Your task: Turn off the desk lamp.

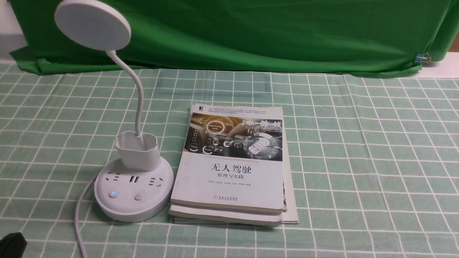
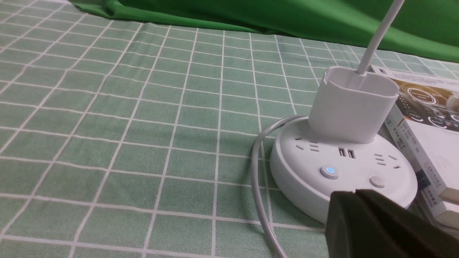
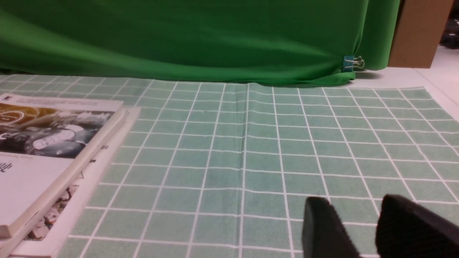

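Note:
The white desk lamp stands at the left of the table, its disc head up on a bent neck and a small cup on the round base. On the base sit a button ringed in blue light and a plain round button. In the left wrist view the same base lies just beyond my left gripper, which is shut with nothing in it and stays apart from the base. A dark corner of that gripper shows at the front view's lower left. My right gripper is open over bare cloth.
A stack of books lies right beside the lamp base, touching or nearly so. The lamp's white cord runs toward the table's front edge. A green backdrop hangs behind the checked tablecloth, held by a clip.

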